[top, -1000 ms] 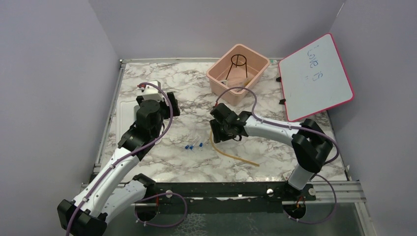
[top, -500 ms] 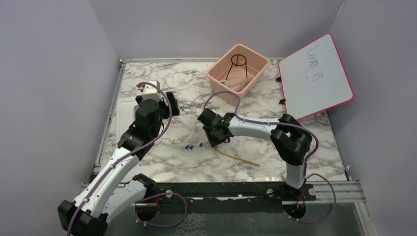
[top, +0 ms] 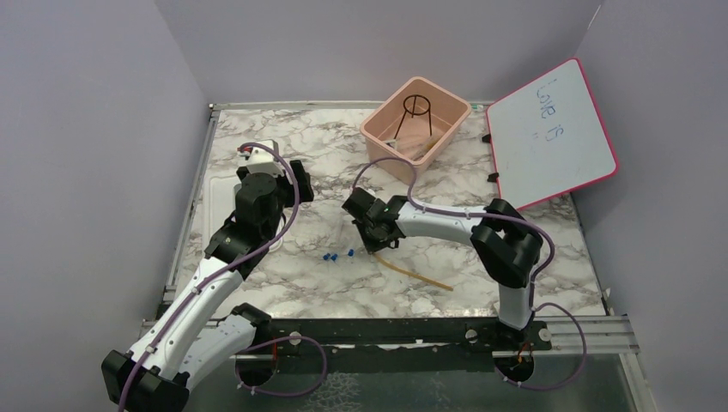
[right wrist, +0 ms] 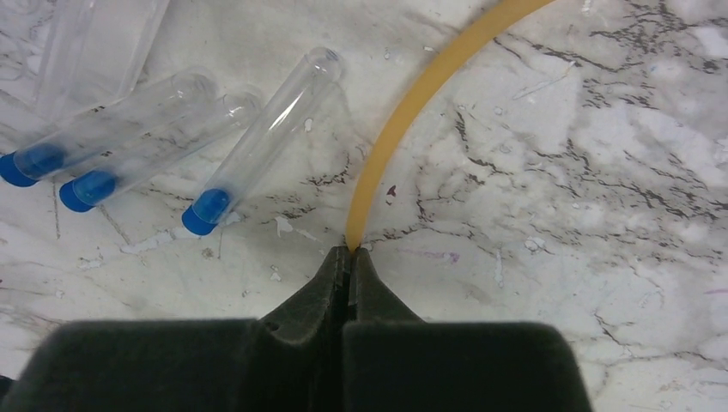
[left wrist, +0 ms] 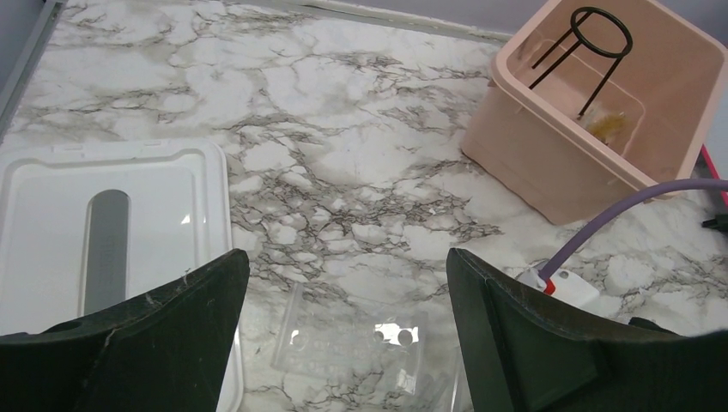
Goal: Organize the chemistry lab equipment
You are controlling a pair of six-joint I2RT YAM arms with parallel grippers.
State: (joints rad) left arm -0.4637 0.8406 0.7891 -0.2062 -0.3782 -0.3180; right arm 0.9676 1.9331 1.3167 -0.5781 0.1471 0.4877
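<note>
The tan rubber tube (right wrist: 403, 112) lay in a long curve on the marble counter (top: 326, 163), its end right at the tips of the right hand (right wrist: 348, 257). That hand was shut tight, its fingers meeting with no gap I could see, so I could not tell whether it had caught the tube or only closed beside its end. Just beside it lay three clear test tubes (right wrist: 257, 142) with blue stoppers. Farther back stood the pink bin (top: 378, 129), with the wire ring tripod (top: 416, 105) already inside. The left hand (left wrist: 343, 262) hung wide open and empty near the white lid (left wrist: 51, 189).

I judged the grip thin at best: on lifting, the tube could slip free. If it held, the limp trailing length could sweep the test tubes and set them rolling.
</note>
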